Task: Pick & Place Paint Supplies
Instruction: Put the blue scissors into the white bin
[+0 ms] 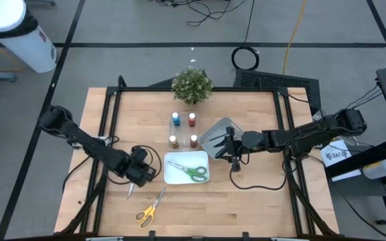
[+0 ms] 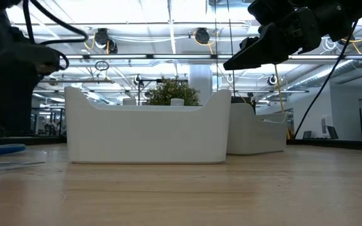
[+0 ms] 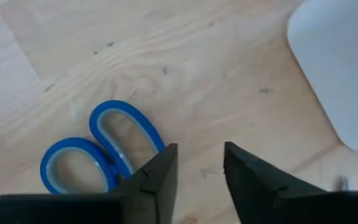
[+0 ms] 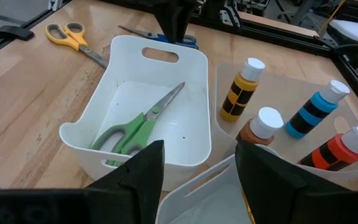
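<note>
With the green scissors already in the white tray, I hold the left gripper part-open, empty, over the blue scissors left of it; next: descend, close, lift; right gripper waits open.

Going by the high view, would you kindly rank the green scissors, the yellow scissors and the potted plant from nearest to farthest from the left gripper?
1. Yellow scissors: just in front of the left gripper, near the table's front edge.
2. Green scissors: inside the white tray, toward the centre.
3. Potted plant: at the far edge.
</note>
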Controlling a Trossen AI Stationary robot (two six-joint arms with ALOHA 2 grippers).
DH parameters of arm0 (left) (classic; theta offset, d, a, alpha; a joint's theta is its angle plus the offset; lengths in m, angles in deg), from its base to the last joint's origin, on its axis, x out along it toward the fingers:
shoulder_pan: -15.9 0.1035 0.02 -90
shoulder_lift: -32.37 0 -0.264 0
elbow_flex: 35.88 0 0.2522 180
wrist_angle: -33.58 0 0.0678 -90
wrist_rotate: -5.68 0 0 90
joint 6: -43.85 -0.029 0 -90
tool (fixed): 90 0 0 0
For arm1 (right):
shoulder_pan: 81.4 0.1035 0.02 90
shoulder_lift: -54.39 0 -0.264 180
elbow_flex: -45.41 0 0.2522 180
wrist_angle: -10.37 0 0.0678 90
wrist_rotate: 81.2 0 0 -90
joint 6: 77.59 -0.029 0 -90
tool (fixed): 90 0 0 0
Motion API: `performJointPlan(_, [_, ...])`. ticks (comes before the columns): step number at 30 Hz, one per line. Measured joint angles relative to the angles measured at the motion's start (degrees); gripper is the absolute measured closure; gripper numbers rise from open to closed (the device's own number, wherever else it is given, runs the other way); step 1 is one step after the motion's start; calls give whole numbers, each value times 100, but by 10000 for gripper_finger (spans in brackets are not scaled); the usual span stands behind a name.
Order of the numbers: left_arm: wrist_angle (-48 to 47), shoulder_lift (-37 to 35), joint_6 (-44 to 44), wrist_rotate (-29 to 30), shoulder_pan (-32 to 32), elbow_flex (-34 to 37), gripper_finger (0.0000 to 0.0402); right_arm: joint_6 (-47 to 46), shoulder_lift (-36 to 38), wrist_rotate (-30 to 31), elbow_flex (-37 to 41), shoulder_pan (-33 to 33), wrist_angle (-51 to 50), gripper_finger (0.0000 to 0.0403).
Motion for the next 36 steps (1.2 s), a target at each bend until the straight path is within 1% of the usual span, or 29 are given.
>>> performJointPlan(5, [-107, 217, 479, -1, 132, 0, 205, 0, 2, 0, 0, 1, -2, 216])
performJointPlan(7, [-90, 295, 609, 68, 199, 0, 190, 0, 0, 0, 2, 1, 0, 216])
performJointPlan(10, [1, 436, 602, 60, 296, 0, 178, -2, 1, 0, 0, 0, -2, 216])
performJointPlan(14, [148, 635, 515, -109, 409, -9, 183, -2, 0, 0, 0, 1, -2, 216])
performJointPlan(16, [161, 737, 511, -249, 459, -27, 192, -2, 0, -1, 0, 1, 0, 216])
performJointPlan(21, [133, 839, 508, -308, 511, -33, 216, -2, 0, -2, 0, -1, -4, 216])
performJointPlan(29, [126, 618, 360, -402, 526, -3, 238, -2, 0, -1, 0, 1, -2, 216])
performJointPlan(36, [129, 338, 242, -452, 526, 4, 234, -2, 0, 0, 0, -1, -2, 216])
